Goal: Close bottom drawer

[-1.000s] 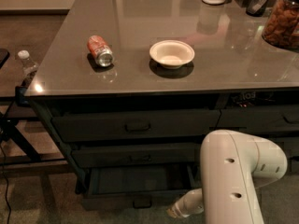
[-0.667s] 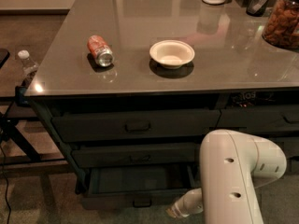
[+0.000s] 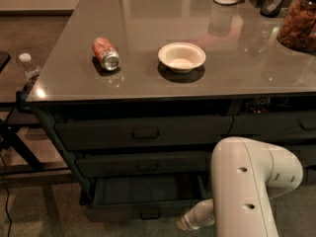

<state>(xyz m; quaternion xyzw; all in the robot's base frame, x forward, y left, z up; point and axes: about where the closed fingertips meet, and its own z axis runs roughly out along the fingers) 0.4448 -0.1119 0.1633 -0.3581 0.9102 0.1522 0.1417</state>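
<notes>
So, where does the bottom drawer (image 3: 148,210) sit, and which way does it face?

Lowest of the wide stack under the table (image 3: 148,85), and it is pulled out. Its long axis runs left to right, parallel to the table's front edge. The flat front with its small dark pull (image 3: 149,214) faces the camera, and the shallow tray behind it lies open to view.

Where is your gripper?

Low down on the right. My gripper (image 3: 183,224) is at the end of my pale arm (image 3: 249,181), just beside the drawer's front right corner. I cannot tell whether it touches the front, but its fingers are apart.

What room is around the drawer?

Bare carpet (image 3: 54,206) lies to the left of the front. The two drawers above, the top one (image 3: 143,132) and the middle one (image 3: 140,166), sit flush in the frame. My own arm fills the space to the right, in front of the neighbouring stack (image 3: 276,125).

Anything else close by?

Only things on the tabletop: a red can (image 3: 105,54) on its side, a white bowl (image 3: 181,57) near it, and a jar (image 3: 299,21) at the far right. A clear bottle (image 3: 29,68) stands off the table's left corner.
</notes>
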